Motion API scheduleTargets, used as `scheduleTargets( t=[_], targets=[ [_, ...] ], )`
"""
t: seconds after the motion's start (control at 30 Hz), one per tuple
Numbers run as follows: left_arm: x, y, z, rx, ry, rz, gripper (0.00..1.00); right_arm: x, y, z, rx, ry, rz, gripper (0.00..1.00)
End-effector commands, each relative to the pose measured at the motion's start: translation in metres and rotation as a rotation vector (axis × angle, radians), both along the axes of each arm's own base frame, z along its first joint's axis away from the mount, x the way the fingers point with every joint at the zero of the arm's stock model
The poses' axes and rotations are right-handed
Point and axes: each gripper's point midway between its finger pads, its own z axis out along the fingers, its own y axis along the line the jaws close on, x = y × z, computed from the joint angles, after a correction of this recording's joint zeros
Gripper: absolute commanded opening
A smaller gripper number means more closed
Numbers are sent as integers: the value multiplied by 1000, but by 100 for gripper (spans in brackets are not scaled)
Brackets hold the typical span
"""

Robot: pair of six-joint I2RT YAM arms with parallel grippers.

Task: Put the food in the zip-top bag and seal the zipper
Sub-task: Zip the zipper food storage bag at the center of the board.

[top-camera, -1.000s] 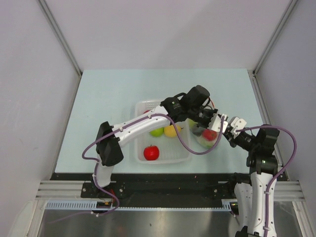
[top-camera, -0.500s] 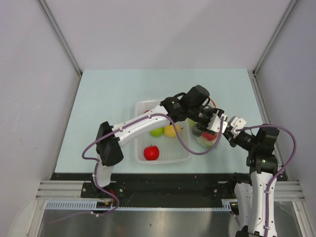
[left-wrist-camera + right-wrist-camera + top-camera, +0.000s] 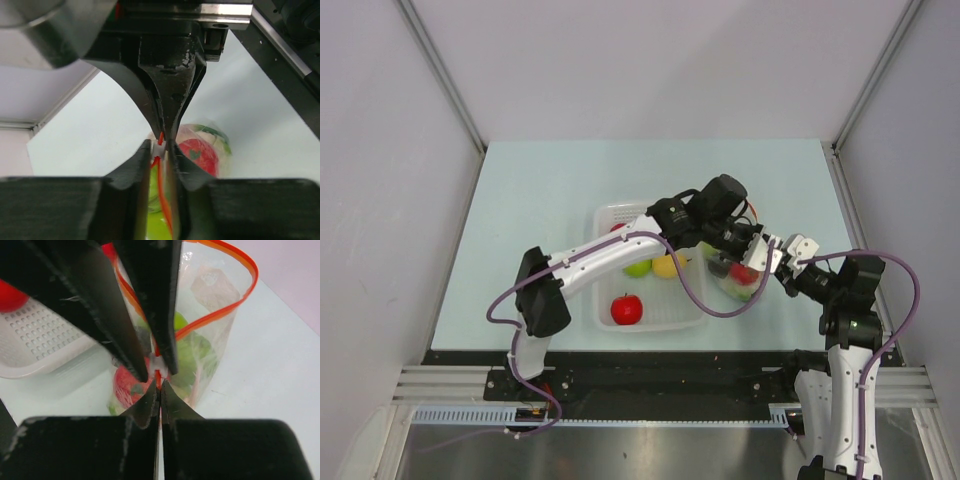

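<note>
Centre-right in the top view, the zip-top bag [image 3: 735,288] lies just right of the basket [image 3: 610,215], with food [image 3: 200,152] inside. The right gripper [image 3: 160,387] is clamped tight on the zipper [image 3: 248,257]. The left gripper [image 3: 160,150] pinches it narrowly, tip to tip with the right. The table [image 3: 550,200] extends above and to the right.

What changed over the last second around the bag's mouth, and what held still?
The left gripper spread its jaws briefly, then closed again on the zipper, right beside the right gripper. The right gripper stayed shut on the same strip. The zip-top bag, the white basket and the red fruit in it did not move.
</note>
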Motion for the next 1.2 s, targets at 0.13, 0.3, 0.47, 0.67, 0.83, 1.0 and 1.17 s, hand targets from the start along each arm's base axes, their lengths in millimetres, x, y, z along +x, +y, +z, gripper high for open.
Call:
scheduleTargets(
  t=[0.13,0.3,0.47,0.67,0.83,1.0,1.17],
  targets=[
    [4,-5,7,-20,-28,-14,9,1,0,11,-14,-56,6,0],
    [37,3,4,-13,-62,53,8,1,-1,11,-21,-61,-2,0],
    [53,11,4,-4,-106,68,9,2,-2,10,-20,-55,-3,0],
    [65,21,-1,19,-114,87,9,2,-4,11,-22,-62,-13,0],
    [86,28,2,13,-148,132,9,2,-6,11,-26,-66,-21,0],
    [116,45,5,20,-190,188,9,3,-9,12,-29,-71,-32,0],
    [143,66,0,51,-235,233,9,4,-13,12,-33,-73,-54,0]
  ],
)
